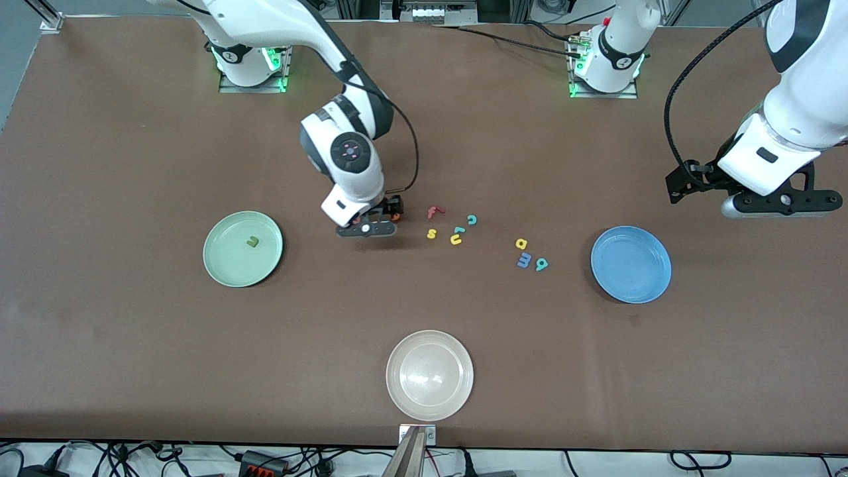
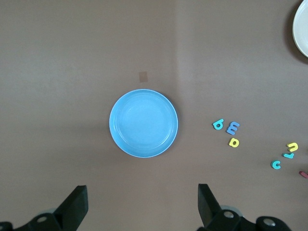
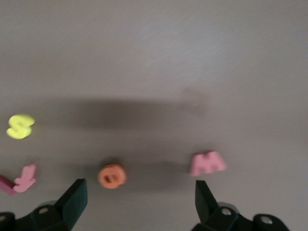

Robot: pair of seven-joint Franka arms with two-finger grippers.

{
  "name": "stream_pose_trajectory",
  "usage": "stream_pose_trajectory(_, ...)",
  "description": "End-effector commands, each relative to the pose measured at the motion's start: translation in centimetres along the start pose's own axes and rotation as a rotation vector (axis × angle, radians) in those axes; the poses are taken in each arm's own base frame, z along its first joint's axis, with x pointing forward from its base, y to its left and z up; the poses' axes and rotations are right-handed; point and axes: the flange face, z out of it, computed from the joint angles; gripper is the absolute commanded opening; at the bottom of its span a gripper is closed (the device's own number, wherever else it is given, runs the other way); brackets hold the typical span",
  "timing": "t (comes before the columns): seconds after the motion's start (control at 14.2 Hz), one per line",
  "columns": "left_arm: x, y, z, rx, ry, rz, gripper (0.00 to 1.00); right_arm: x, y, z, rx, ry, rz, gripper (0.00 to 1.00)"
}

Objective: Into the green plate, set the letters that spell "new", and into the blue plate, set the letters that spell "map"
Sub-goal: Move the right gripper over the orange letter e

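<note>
In the front view the spare letters crowd at three o'clock of the right gripper [image 1: 368, 225]: a red "f" [image 1: 434, 212], a yellow "s" [image 1: 432, 233], a teal "c" [image 1: 472, 219], a yellow "u" [image 1: 456, 239] and a small teal piece [image 1: 459, 230] too tiny to read. The cream-white plate [image 1: 397, 391] lies at six o'clock of them, well apart.

The right gripper hangs low over the table with its fingers spread wide, holding nothing. Its body covers most of what lies under it. The right wrist view shows the orange "e" [image 3: 112, 175] and the red-pink "w" [image 3: 208, 163] flat on the table between the fingers, both blurred.

The green plate [image 1: 218, 265] sits at nine o'clock of this gripper, with the dark green "n" [image 1: 252, 242] in it.

The yellow "a" [image 1: 521, 244], blue-purple "m" [image 1: 524, 260] and teal "p" [image 1: 541, 264] cluster at nine o'clock of the blue plate [image 1: 656, 285], near it. The left gripper [image 1: 782, 202] waits over the table at about one o'clock of that plate, its fingers wide apart and empty.

Both plates are round, smooth and shallow, with raised rims. The letters look like matte, chunky foam on a plain brown tabletop [image 1: 132, 165].
</note>
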Motion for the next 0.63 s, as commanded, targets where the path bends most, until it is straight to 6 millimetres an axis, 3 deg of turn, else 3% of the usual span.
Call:
stream_pose_trajectory(0.0, 0.3, -0.1, -0.4, -0.016, -0.009, 0.006, 1.00, -0.7, -1.3, 1.3, 0.002, 0.003, 0.038, 0.89)
stream_pose_trajectory(0.21, 0.4, -0.4, -0.4, -0.016, -0.007, 0.000, 1.00, -1.2, -1.9, 1.9, 0.007, -0.011, 0.036, 0.78)
stream_pose_trajectory(0.42, 0.4, -0.2, -0.4, -0.017, -0.006, 0.002, 1.00, -0.5, -2.5, 2.2, 0.013, -0.001, 0.008, 0.69)
stream_pose_trajectory(0.56, 0.4, -0.2, -0.4, -0.017, -0.006, 0.002, 1.00, -0.7, -3.7, 2.3, 0.018, 0.004, -0.008, 0.68)
